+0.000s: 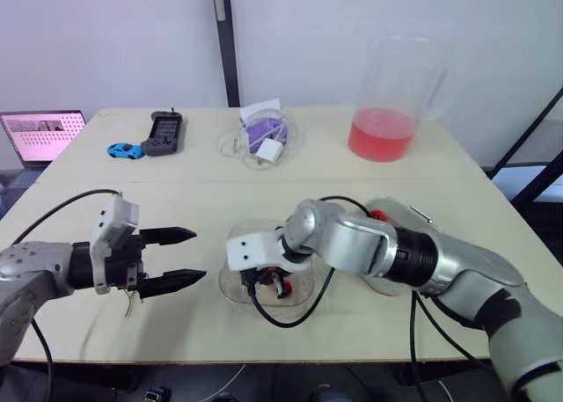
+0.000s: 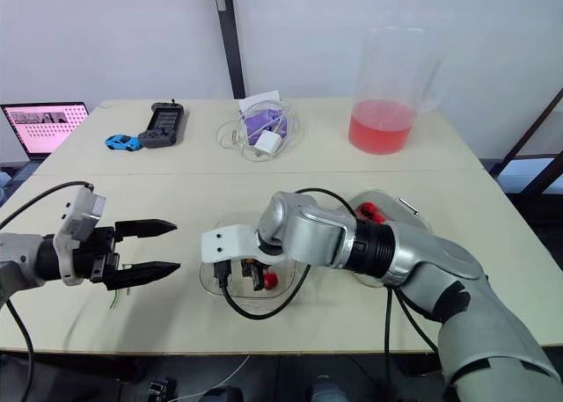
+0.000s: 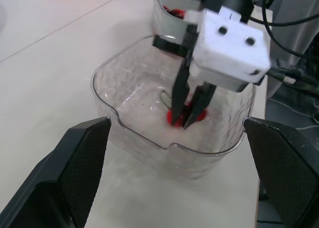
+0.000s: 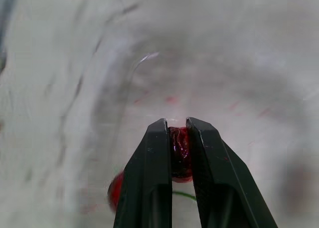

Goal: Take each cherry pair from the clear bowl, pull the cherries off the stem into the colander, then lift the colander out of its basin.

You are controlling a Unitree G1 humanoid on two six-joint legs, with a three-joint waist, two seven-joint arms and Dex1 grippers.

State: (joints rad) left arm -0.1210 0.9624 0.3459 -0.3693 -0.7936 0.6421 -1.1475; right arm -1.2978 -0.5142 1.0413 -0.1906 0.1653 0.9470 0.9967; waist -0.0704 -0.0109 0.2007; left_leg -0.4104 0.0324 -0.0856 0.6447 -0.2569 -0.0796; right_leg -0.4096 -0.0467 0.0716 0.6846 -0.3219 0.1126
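The clear bowl (image 1: 236, 283) sits near the table's front edge, at its middle. My right gripper (image 4: 177, 124) reaches down into it and is shut on a dark red cherry (image 4: 180, 150). A second cherry (image 4: 114, 189) and a green stem (image 4: 187, 194) lie just beside it on the bowl's floor. My left gripper (image 1: 180, 258) hovers open to the left of the bowl, higher than its rim, holding nothing. The colander in its basin (image 2: 400, 210) stands right of the bowl, mostly hidden behind my right arm, with red cherries (image 2: 369, 212) inside.
Thin green stems (image 1: 130, 305) lie on the table under my left gripper. At the back stand a pitcher of red liquid (image 1: 383, 131), a clear dish with small items (image 1: 262, 138), a black controller (image 1: 164, 133), a blue toy car (image 1: 125, 150) and a laptop (image 1: 40, 136).
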